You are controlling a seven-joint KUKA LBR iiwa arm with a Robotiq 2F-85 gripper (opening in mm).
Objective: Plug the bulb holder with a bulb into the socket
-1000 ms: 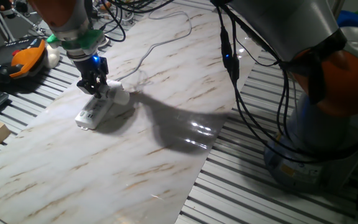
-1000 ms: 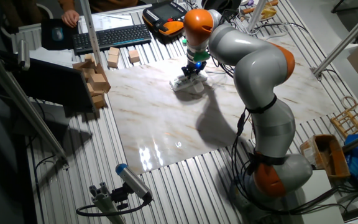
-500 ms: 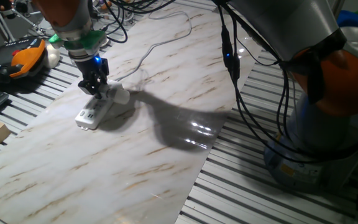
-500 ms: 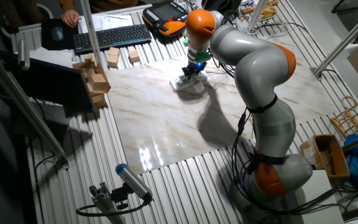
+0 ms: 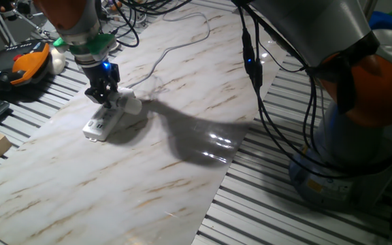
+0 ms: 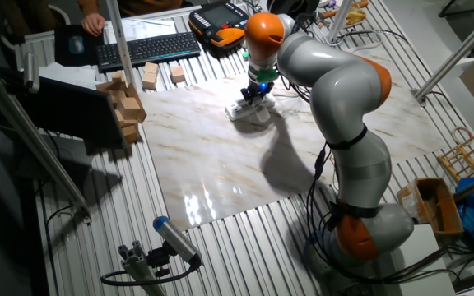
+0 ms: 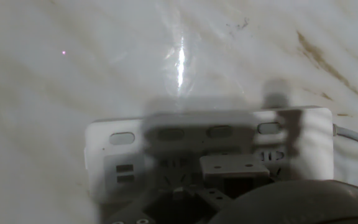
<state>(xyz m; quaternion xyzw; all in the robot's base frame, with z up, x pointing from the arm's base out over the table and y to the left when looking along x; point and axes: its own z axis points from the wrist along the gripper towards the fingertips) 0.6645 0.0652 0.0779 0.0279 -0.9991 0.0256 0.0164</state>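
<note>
Hand view blurs the socket (image 7: 114, 152); jaws' opening and hold cannot be told.

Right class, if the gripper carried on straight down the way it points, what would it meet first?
Most likely the socket: the gripper points down right over it, beside the bulb. How much gap is left cannot be told.

The socket (image 5: 103, 122), a long white strip, lies flat on the marbled board, its thin pale cord (image 5: 165, 56) trailing off towards the far edge. The white holder (image 5: 122, 102) stands on the strip's cord end, with the rounded whitish bulb (image 5: 134, 106) sticking out sideways. From the hand view the strip's (image 7: 210, 158) outlets show, blurred and shadowed.
</note>
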